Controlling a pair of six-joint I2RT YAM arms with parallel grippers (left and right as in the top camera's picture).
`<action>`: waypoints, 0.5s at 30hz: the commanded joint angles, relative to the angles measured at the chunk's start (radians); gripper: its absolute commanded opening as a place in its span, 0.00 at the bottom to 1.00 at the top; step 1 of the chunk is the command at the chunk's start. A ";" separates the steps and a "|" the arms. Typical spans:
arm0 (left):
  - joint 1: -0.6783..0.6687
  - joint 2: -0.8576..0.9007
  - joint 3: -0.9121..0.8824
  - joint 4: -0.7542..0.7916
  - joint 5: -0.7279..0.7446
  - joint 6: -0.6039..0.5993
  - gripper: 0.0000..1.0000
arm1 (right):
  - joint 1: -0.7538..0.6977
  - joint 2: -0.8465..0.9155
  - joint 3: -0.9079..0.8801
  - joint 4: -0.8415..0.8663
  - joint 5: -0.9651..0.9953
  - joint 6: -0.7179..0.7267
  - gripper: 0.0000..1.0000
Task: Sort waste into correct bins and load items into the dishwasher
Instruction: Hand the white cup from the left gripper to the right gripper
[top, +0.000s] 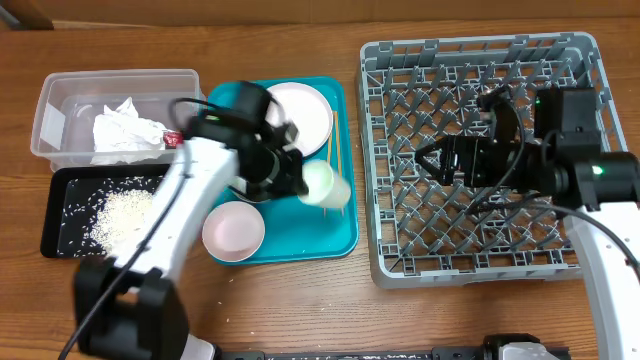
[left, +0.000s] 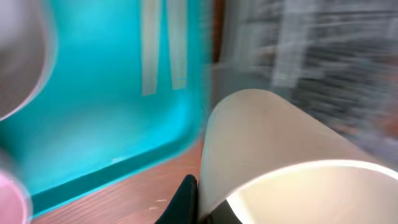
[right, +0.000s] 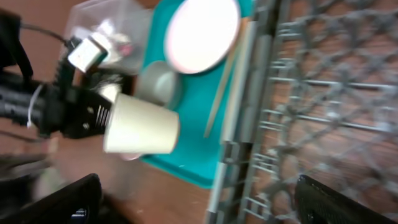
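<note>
My left gripper is shut on the rim of the small white cup, which lies on its side in the air over the right part of the teal tray. The left wrist view has one black finger against the cup. On the teal tray are the plate, the pink bowl and the chopsticks. The grey-green bowl shows in the right wrist view. My right gripper stands open over the dishwasher rack, holding nothing.
The clear tub at the back left holds crumpled napkins and a red-and-white wrapper. In front of it the black tray holds rice scraps. Upright pegs fill the rack.
</note>
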 joint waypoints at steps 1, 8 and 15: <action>0.067 -0.056 0.025 -0.004 0.409 0.183 0.04 | 0.022 0.034 0.026 0.032 -0.242 0.002 1.00; 0.087 -0.059 0.025 -0.005 0.661 0.273 0.04 | 0.117 0.089 0.026 0.166 -0.444 -0.001 1.00; 0.108 -0.059 0.025 0.037 0.780 0.299 0.04 | 0.168 0.100 0.026 0.220 -0.492 -0.001 1.00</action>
